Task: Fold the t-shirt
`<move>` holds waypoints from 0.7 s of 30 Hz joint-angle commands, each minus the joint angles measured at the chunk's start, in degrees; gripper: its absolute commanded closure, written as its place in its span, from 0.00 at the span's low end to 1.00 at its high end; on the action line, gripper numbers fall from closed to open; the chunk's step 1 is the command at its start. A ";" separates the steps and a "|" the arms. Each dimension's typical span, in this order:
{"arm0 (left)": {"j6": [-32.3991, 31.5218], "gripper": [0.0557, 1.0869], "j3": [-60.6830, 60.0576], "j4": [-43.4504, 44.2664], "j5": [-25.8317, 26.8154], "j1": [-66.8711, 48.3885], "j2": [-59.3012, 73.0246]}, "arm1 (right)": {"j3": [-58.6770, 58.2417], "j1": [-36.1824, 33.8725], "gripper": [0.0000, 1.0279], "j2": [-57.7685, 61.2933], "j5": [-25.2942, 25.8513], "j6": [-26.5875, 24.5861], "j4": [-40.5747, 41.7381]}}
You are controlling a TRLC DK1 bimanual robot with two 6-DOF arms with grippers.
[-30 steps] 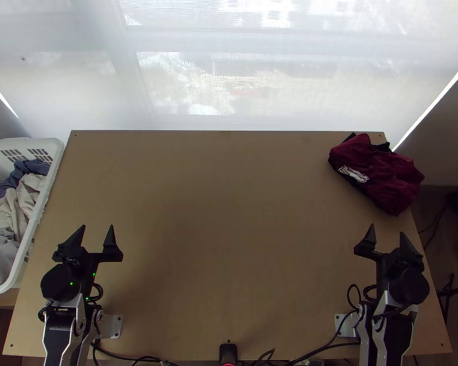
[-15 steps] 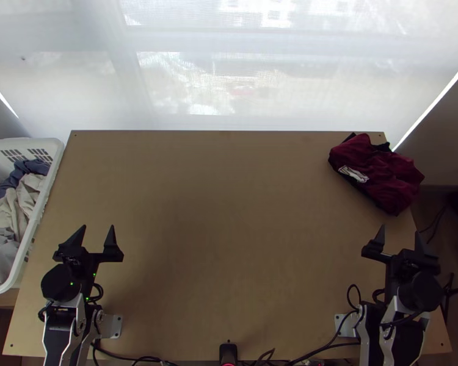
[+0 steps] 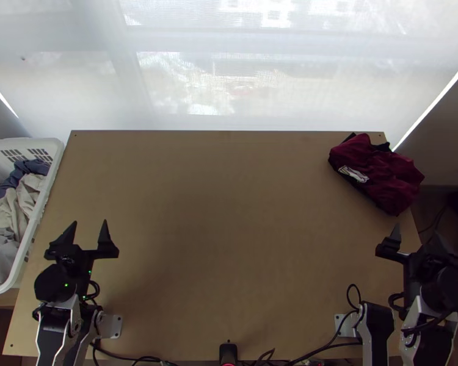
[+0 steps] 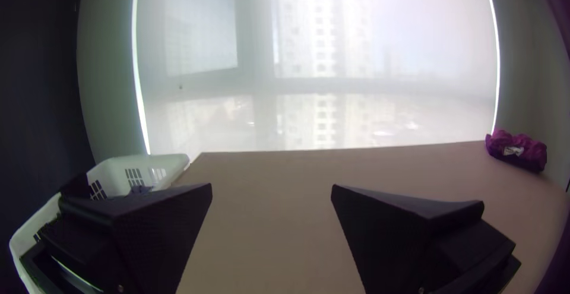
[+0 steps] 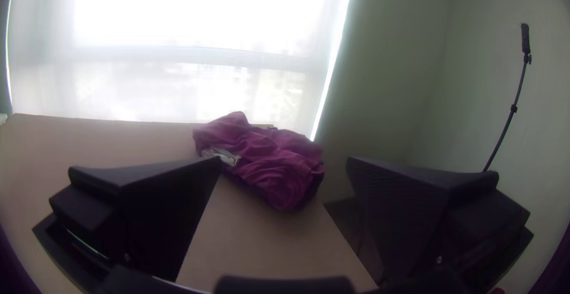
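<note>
See maroon t-shirt [image 3: 381, 174] bunched at approx. 2 o'clock on surface [image 3: 229, 244]. Have L gripper [image 3: 90, 221] & R gripper [image 3: 417, 230] spread wide, holding nothing. Judge fold prob. unstarted; need to pull to ctr., flatten, then fold.

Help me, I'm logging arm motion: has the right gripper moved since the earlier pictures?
Yes. In the top view, the right gripper has shifted rightward and now straddles the right edge of the table.

Wooden table [image 3: 229, 244] — bunched maroon t-shirt [image 3: 385, 174], right far corner.
</note>
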 commanded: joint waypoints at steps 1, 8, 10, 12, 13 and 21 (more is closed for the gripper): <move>0.07 0.05 14.41 -5.93 -3.95 4.90 16.44 | 10.88 -0.36 0.05 11.60 0.00 6.47 -4.95; -6.00 0.05 38.58 -18.50 -3.86 11.58 39.73 | 32.85 0.08 0.05 30.67 0.88 13.41 -19.36; -8.46 0.05 44.20 -22.45 -3.95 14.04 44.56 | 35.84 2.28 0.05 31.55 0.96 11.83 -19.89; -11.62 0.05 49.48 -25.53 -3.95 19.66 49.75 | 37.25 2.72 0.05 31.20 0.96 8.23 -19.53; -13.56 0.05 51.32 -26.32 -3.86 23.35 52.30 | 38.04 2.81 0.05 31.20 0.96 7.61 -19.97; -23.93 0.05 62.84 -32.47 -1.40 43.66 73.21 | 39.36 6.68 0.05 30.05 0.96 1.20 -24.63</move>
